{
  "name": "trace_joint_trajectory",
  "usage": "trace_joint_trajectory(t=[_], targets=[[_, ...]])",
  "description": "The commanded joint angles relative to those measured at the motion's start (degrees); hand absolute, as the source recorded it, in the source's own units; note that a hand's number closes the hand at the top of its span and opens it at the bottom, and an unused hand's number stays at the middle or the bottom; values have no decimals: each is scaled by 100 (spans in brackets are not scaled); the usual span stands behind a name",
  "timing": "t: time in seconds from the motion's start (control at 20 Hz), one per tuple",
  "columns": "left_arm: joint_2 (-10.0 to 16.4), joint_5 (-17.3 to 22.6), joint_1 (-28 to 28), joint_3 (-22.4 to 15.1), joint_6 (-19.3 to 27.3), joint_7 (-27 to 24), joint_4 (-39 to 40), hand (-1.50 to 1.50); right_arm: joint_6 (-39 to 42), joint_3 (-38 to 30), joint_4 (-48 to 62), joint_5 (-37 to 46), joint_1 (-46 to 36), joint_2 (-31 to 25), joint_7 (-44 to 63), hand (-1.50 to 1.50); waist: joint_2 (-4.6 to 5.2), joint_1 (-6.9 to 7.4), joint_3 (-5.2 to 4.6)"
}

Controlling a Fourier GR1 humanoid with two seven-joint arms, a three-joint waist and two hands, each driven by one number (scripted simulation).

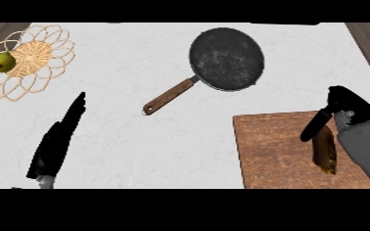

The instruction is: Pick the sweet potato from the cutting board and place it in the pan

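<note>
Black left hand (56, 142), right hand (341, 103), grey forearm (358, 147)

The desk (145, 142) is white with faint grey marbling. The pan (226, 58) is dark grey and speckled, its handle (168, 97) brown. The cutting board (278, 151) shows reddish-brown wood grain. The sweet potato (327, 155) is orange-brown. The left hand (57, 142) and the right hand (338, 105) are black.

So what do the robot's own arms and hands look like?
Both hands are plain black: the left hand long and slim, the right hand chunkier. Each joins a smooth light grey forearm, the left forearm barely showing, the right forearm clearer. No cables or markings are visible.
</note>
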Motion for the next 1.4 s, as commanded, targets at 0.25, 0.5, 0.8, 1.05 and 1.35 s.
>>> trace_joint_trajectory(t=[0.25,0.5,0.8,1.05,1.35], targets=[[-51,-31,-13,80,1,24,-7,0,465,127,946,272,-507,536,1393,-150,-21,-87,-5],[-58,-145,72,17,76,226,-226,0,558,124,1292,307,-570,761,1394,-150,-40,-115,7],[46,-86,116,293,-31,39,-15,0,379,139,1208,455,-251,864,1394,-150,-45,-238,7],[-199,-199,-68,115,45,300,-1,0,437,11,1445,565,-430,921,1394,-150,-28,-252,11],[-186,-111,252,273,-46,-37,-70,0,257,72,1433,733,-79,970,1394,-150,-20,-191,13]])
